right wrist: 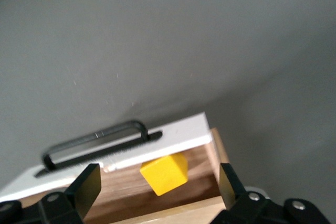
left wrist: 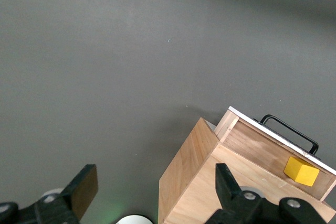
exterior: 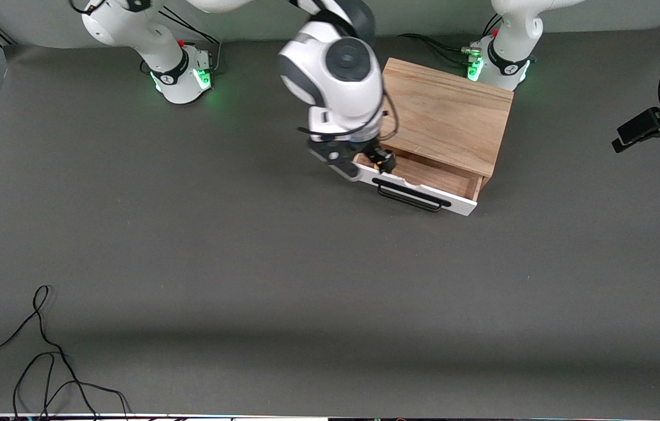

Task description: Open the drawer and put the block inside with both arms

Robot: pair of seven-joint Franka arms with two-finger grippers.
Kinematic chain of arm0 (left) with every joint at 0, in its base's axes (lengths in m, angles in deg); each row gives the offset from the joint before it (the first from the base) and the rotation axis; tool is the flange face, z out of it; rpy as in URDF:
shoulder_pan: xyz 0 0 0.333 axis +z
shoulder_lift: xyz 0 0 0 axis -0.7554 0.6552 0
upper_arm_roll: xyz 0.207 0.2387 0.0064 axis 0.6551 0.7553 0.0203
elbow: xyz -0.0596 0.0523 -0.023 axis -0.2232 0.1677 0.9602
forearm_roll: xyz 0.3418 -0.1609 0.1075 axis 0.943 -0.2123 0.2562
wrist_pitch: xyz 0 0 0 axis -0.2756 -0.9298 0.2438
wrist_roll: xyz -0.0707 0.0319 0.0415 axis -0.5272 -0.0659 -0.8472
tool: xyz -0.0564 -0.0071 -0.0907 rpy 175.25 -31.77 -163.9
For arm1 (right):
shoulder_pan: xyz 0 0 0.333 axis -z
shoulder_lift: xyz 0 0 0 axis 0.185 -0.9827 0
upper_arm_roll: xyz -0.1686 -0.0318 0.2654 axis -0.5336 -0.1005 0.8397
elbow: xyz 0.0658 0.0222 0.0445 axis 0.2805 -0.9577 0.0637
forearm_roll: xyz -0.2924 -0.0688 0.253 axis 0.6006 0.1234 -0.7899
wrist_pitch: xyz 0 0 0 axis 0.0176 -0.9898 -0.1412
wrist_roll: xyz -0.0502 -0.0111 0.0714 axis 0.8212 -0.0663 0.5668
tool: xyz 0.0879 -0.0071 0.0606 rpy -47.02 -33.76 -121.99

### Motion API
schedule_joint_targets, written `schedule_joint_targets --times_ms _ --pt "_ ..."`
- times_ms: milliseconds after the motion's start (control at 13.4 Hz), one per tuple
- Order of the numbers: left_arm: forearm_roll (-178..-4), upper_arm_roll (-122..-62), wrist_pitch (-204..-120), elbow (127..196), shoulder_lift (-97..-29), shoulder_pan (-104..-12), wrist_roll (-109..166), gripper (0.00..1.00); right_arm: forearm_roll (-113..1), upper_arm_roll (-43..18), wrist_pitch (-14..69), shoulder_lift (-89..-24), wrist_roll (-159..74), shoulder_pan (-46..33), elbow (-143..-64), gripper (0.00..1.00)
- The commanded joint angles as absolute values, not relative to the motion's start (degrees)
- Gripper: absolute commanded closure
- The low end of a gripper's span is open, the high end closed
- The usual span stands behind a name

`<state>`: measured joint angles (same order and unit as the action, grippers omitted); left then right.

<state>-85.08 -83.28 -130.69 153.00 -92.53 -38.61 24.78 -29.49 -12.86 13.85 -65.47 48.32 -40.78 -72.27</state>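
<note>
Right wrist view: one block (right wrist: 164, 174), one drawer (right wrist: 173, 136).

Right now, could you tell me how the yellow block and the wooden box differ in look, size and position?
The block is bright yellow; the wooden box is light oak grain. The block is far smaller than the box. The block lies inside the open drawer, under the right tool, which is open around nothing, while the box stands on the table. Both have flat, square-cornered faces.
</note>
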Motion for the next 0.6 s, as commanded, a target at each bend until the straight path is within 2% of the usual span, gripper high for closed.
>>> schedule_joint_targets --times_ms 0,300,524 --pt "-85.7 -83.5 -130.7 152.8 -93.0 -38.3 25.4 0.00 -30.4 -12.7 4.5 -58.9 37.4 -34.0 -71.2 0.00" --pt "-85.0 -83.9 -131.1 152.9 -93.4 -39.0 25.4 0.00 -29.8 -13.0 -2.2 -50.7 18.2 -23.5 -73.6 0.00" --pt "-84.7 -84.0 -130.8 153.1 -93.5 -39.0 25.5 0.00 -29.4 -12.6 -3.6 -42.3 1.7 -12.8 -81.1 0.00"
